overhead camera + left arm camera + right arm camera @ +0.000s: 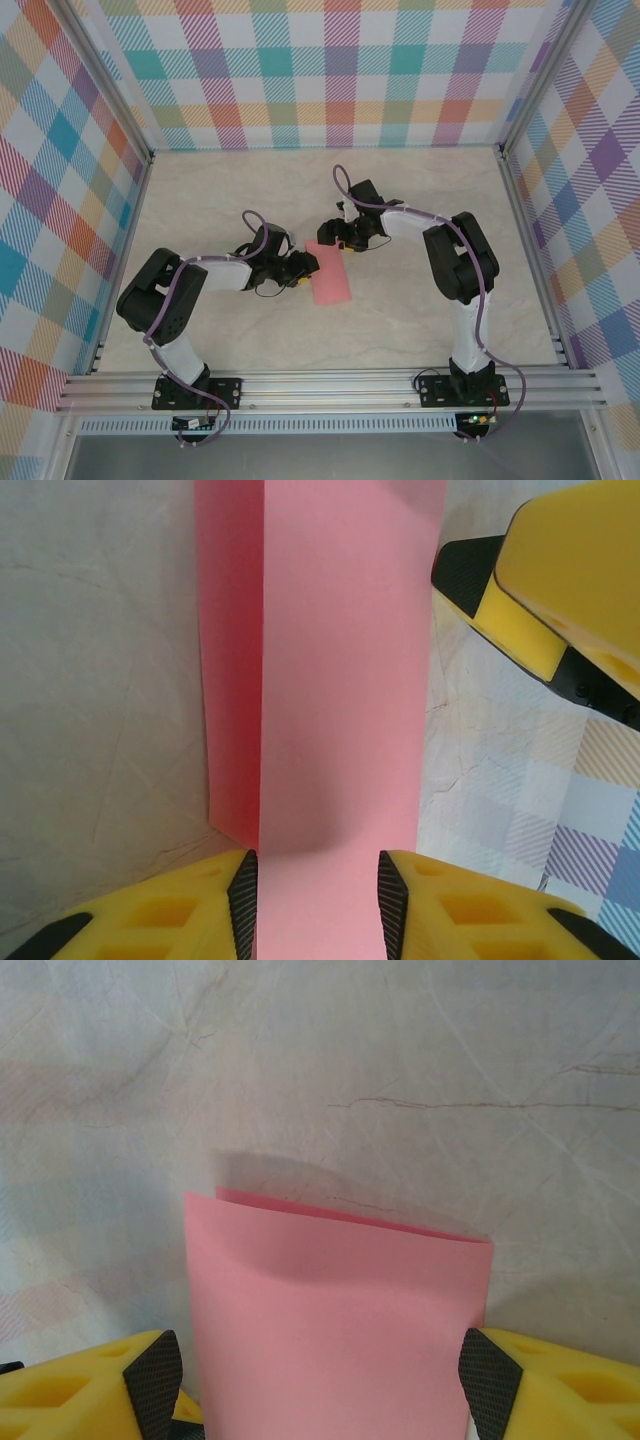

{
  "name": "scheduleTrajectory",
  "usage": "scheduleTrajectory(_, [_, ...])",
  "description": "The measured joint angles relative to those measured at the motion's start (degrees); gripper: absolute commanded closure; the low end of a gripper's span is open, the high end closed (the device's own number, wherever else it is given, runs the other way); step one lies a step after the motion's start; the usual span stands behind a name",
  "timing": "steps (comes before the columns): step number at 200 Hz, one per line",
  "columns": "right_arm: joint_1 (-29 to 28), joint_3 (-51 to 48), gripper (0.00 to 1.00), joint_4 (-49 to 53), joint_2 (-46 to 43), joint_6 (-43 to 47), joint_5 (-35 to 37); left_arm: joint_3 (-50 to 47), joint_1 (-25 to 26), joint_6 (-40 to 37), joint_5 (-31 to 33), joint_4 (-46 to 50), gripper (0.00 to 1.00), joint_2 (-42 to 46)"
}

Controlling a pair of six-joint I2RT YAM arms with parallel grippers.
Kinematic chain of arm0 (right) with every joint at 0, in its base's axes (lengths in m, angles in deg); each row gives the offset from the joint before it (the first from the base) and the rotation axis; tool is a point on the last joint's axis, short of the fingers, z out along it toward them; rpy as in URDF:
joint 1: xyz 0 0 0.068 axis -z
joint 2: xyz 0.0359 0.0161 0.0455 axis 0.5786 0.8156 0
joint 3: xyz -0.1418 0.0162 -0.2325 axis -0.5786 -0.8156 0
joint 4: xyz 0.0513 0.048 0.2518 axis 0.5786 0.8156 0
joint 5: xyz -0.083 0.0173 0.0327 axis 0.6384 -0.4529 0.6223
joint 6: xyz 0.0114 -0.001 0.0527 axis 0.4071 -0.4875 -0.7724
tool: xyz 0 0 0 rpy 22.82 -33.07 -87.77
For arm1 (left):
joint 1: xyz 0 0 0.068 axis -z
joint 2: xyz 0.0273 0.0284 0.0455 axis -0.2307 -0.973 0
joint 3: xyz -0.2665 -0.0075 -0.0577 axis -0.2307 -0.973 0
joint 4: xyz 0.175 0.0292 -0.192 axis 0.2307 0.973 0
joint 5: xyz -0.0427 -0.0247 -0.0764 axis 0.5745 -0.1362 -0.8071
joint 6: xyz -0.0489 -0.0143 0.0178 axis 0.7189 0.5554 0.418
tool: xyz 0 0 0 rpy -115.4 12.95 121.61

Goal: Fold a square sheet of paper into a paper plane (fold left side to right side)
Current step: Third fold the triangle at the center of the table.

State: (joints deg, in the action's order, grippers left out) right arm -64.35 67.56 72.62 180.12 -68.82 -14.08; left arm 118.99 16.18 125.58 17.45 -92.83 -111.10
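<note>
The square sheet of paper, one salmon-pink sheet lying doubled into an upright oblong at the centre of the overhead frame, rests flat on the pale marbled table with one gripper at its upper end and the other at its left side. The left gripper meets it from the left at its lower half, its two yellow fingers standing a modest gap apart with the pink face showing between the pads. Whether those pads bear down on the paper cannot be told. The right gripper sits over the sheet's upper end, jaws spread wide to either side of the paper, clamped on nothing. Two layers can be counted: a darker under-layer peeks out along the left of the left wrist view, and a thin sliver shows past the far edge at the middle of the right wrist view. The edges therefore do not quite meet. The left-to-right fold looks made but not set, so the step in hand is likely squaring and creasing. The next move calls for holding one end steady while the other nudges the layers flush and presses the crease flat. Two arms, two grippers, one sheet, and no finished plane in sight.
</note>
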Motion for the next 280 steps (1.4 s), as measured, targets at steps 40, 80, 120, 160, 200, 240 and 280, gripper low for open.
scheduleTrajectory(40, [0.0, 0.0, 0.23, 0.0, 0.0, 0.0, 0.2, 0.0, 0.0, 0.0, 0.1, 0.2, 0.60, 0.0])
scheduleTrajectory(80, [0.0, 0.0, 0.23, 0.0, 0.0, 0.0, 0.2, -0.1, 0.4, 0.0, 0.1, 0.2, 0.54, 0.0])
scheduleTrajectory(120, [0.0, 0.0, 0.23, 0.0, 0.0, 0.0, 0.2, -0.6, 1.0, 0.3, 0.1, 0.0, 0.54, 0.1])
scheduleTrajectory(160, [0.0, -0.1, 0.22, -0.2, 0.0, 0.0, 0.2, -0.9, 1.1, 1.5, 0.0, -0.1, 0.74, 0.1])
scheduleTrajectory(200, [0.0, -3.5, 0.13, -3.1, -2.5, 0.5, 0.9, -0.9, 1.2, 1.6, 0.4, 0.2, 0.90, 0.1])
scheduleTrajectory(240, [0.2, -12.1, 0.06, -4.5, -11.9, 3.0, 5.6, -0.9, 1.2, 2.2, 1.0, 0.2, 0.98, 0.4])
scheduleTrajectory(280, [-1.4, -27.0, 0.07, -9.4, -28.4, 7.5, 8.3, -0.9, 1.6, 3.0, 1.2, 0.3, 1.00, 0.8])
